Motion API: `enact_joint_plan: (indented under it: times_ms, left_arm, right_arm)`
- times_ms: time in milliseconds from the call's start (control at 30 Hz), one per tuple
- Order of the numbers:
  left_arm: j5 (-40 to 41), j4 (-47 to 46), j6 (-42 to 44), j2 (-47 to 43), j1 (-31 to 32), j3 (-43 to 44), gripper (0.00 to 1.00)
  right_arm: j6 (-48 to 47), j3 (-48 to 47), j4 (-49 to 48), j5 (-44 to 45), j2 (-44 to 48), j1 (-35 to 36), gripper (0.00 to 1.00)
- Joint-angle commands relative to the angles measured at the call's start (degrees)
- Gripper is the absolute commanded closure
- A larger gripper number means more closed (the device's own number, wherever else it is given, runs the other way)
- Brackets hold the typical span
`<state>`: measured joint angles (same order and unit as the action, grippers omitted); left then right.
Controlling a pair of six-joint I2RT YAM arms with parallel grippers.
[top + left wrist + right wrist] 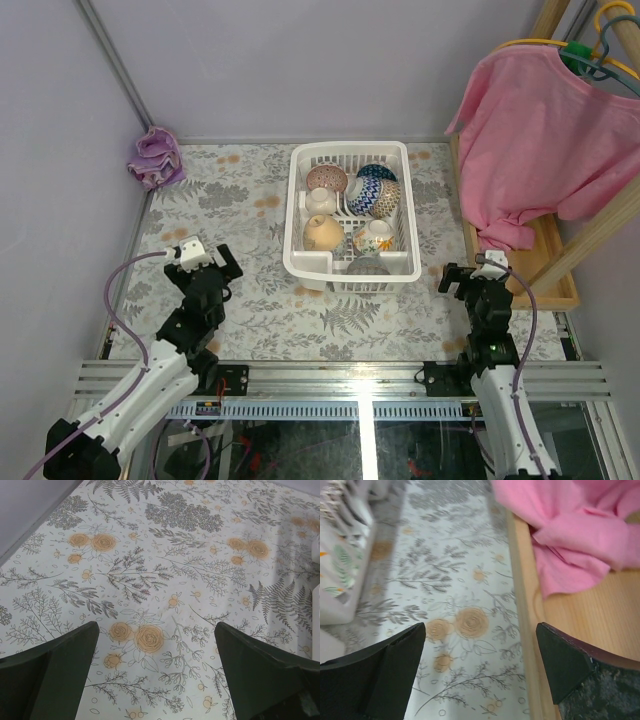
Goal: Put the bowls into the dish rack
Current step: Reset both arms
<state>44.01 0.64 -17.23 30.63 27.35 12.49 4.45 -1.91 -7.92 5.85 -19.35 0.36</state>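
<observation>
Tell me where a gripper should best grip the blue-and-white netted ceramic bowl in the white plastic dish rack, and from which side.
Probably its upper rim, from above: the blue-and-white netted ceramic bowl leans tilted in the white plastic dish rack, rim uppermost, and the rack's walls and neighbouring bowls block the sides.

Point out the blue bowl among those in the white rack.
The blue-and-white netted ceramic bowl in the far right corner of the white plastic dish rack; none of the other bowls has its blue net pattern.
</observation>
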Motion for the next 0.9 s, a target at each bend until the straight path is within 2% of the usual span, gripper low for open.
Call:
enact_joint_plan:
  times_ms: [0,67,167,267,500,600,867]
  left_arm:
    - [2.90,-3.20,-0.34,-0.92,0.34,-0.45,0.00]
    - [2.97,-3.19,-0.30,-0.98,0.38,-0.45,0.00]
    - [3.11,-3.19,-0.43,-0.93,0.34,-0.46,0.00]
    - [3.26,-3.11,-0.48,-1.02,0.39,-0.45,0.00]
    - [3.72,-2.89,-0.59,-1.73,0.42,-0.72,0.00]
    - [7.65,-0.66,-3.71,-2.48,0.46,-0.59,0.00]
    - [5.31,-2.18,-1.47,-4.14,0.94,-1.39,0.00]
  right_arm:
    - [-4.24,3.05,2.06,-9.37,11.00,-0.18,0.00]
    - [-2.95,3.88,1.63,-6.07,12.60,-0.16,0.01]
    - [-2.46,3.41,0.51,-3.32,8.59,-0.18,0.01]
    - [-0.53,5.90,-6.44,0.99,3.89,-0.19,0.01]
    - [-3.12,6.61,-3.33,-4.66,8.14,-0.19,0.01]
    - [-3.50,6.85,-2.65,-5.84,9.40,-0.18,0.01]
    - [-3.58,6.24,-5.43,-6.02,4.47,-0.18,0.01]
